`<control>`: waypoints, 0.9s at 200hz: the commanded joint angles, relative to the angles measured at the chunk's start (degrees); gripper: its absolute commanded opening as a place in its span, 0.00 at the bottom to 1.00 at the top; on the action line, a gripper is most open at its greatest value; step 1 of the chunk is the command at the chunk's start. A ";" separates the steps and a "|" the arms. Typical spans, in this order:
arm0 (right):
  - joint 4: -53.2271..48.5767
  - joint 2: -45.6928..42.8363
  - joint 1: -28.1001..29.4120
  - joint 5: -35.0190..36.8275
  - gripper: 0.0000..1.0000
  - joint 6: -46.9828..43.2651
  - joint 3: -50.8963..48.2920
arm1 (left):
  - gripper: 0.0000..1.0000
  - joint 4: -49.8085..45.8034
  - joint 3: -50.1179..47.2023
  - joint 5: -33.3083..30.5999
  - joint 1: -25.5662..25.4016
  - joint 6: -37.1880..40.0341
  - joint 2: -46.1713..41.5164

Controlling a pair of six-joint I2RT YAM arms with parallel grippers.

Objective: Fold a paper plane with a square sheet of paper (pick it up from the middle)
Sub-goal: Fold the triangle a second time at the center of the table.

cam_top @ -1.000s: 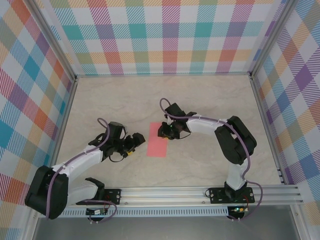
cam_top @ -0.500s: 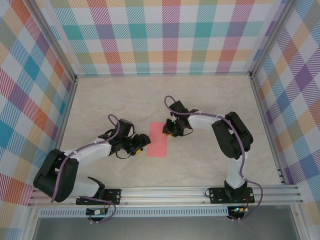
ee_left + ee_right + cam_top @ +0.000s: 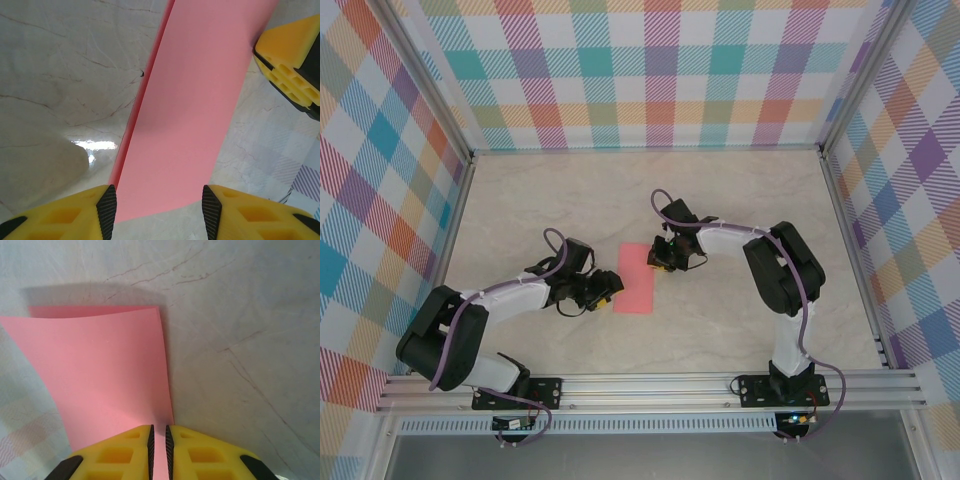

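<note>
The square sheet of paper (image 3: 635, 280) is salmon pink and lies folded into a narrow rectangle at the table's middle. Its upper layer sits a little off the lower one along one edge. My left gripper (image 3: 608, 290) is at the sheet's lower left corner. In the left wrist view it (image 3: 157, 210) is open, its pads standing either side of the paper's (image 3: 195, 115) near end without touching it. My right gripper (image 3: 660, 262) is at the sheet's upper right edge. There it (image 3: 159, 440) is nearly shut, with a thin slit showing pink paper (image 3: 110, 375) between the pads.
Pale marbled tabletop (image 3: 740, 200) surrounds the sheet, with checked walls on three sides. An aluminium rail (image 3: 660, 385) runs along the near edge by the arm bases. A yellow finger of my right gripper (image 3: 292, 65) shows in the left wrist view beside the paper.
My left gripper has slid right to the paper's lower left corner, and its jaws have narrowed. The right gripper moved slightly right along the upper right edge and closed further.
</note>
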 commanded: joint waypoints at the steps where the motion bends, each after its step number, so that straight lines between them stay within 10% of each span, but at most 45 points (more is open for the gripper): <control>1: -2.69 1.68 -0.27 0.00 0.17 0.04 0.61 | 0.50 -1.91 1.42 0.05 -1.00 0.11 0.78; 180: -3.44 2.39 -0.36 -0.36 0.15 0.03 0.97 | 0.48 -3.01 2.01 0.93 -3.47 3.48 3.94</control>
